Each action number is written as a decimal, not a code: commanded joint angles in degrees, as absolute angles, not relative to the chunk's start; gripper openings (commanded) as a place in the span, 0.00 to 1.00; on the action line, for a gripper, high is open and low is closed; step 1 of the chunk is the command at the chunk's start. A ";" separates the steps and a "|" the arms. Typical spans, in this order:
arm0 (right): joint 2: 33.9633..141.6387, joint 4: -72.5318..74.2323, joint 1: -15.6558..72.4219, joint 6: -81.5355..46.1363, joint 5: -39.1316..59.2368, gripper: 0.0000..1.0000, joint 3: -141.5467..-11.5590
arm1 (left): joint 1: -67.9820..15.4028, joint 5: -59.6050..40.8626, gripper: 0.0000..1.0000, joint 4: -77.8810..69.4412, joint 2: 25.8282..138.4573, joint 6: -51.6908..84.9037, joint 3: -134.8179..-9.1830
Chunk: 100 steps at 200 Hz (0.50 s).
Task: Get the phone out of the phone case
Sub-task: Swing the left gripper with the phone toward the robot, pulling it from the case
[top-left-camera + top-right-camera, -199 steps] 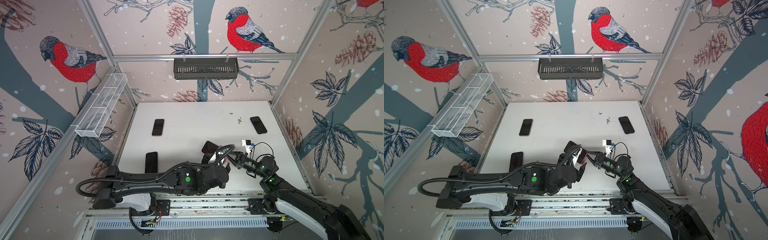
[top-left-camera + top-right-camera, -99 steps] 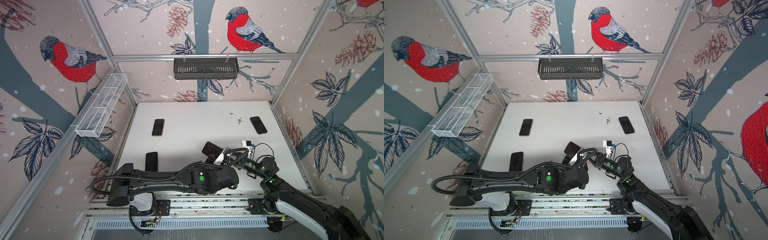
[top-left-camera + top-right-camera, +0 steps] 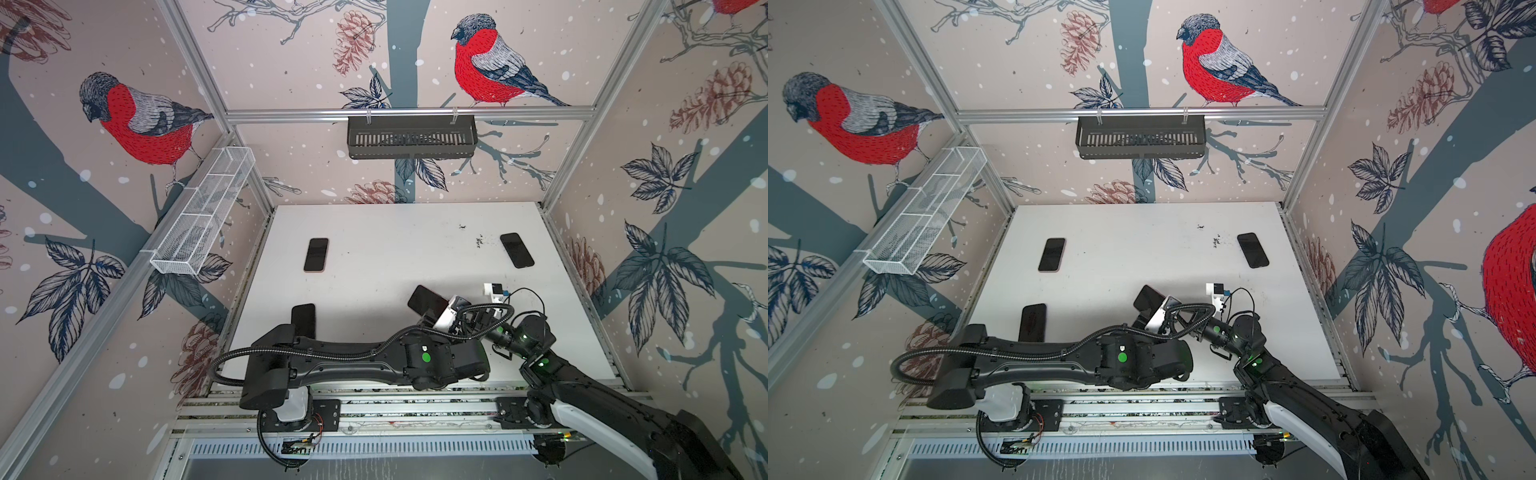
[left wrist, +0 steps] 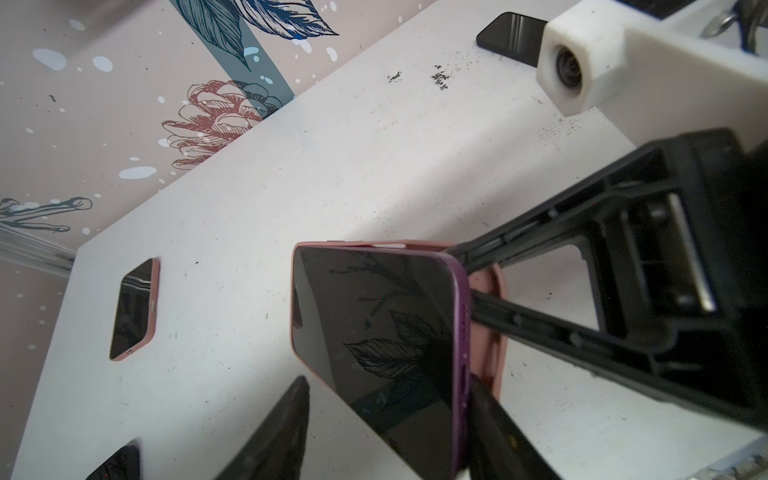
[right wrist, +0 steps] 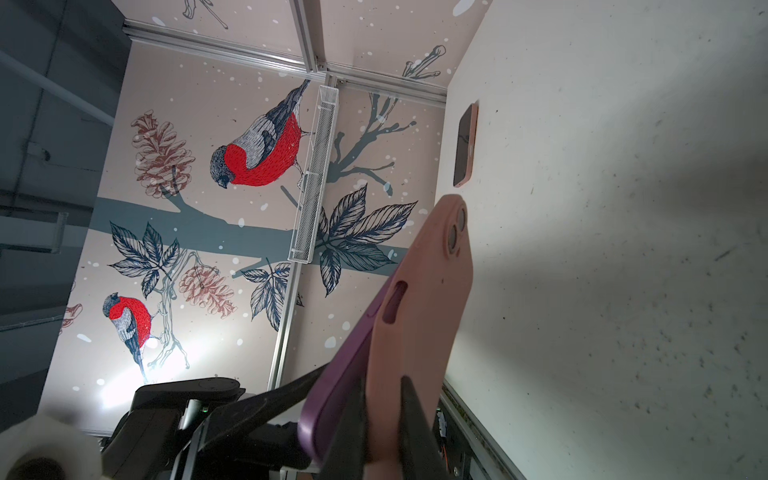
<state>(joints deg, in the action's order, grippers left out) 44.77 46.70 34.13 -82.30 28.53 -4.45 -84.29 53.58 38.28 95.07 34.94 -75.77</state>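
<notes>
A purple phone (image 4: 374,332) with a dark screen sits partly peeled out of its pink phone case (image 5: 419,316). The phone's purple edge (image 5: 345,374) stands off the case at the near end. My right gripper (image 5: 382,386) is shut on the case wall, one finger inside between phone and case. My left gripper (image 4: 388,380) is open and straddles the phone: one finger rests on the purple edge, the other stands a little off the opposite side. In both top views the phone (image 3: 426,301) (image 3: 1148,297) is held above the table's front middle, where both arms meet.
Three other dark phones lie flat on the white table (image 3: 395,232): back left (image 3: 316,254), back right (image 3: 516,250), front left (image 3: 304,320). A black basket (image 3: 411,137) hangs on the back wall and a white wire basket (image 3: 203,216) on the left wall.
My left arm has dipped a little and turned beside the held phone, and its jaws have narrowed around it. The right gripper has kept its hold and place.
</notes>
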 commanded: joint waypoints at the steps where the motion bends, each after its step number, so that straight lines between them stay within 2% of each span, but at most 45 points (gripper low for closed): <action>1: 44.67 51.94 34.63 -81.69 29.62 0.05 -4.48 | -84.17 56.88 0.51 43.48 97.39 36.35 -77.47; 30: 44.31 51.80 34.80 -81.74 29.53 0.05 -4.07 | -84.20 57.37 0.40 42.55 97.63 36.19 -77.45; 100: 43.34 51.51 34.88 -81.75 29.12 0.05 -3.16 | -84.18 53.93 0.25 36.16 94.46 32.56 -74.02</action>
<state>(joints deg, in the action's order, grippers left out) 43.77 46.59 34.81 -82.19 28.36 -3.33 -84.29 53.80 37.63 95.68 34.02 -75.02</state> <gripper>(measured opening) 0.129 0.264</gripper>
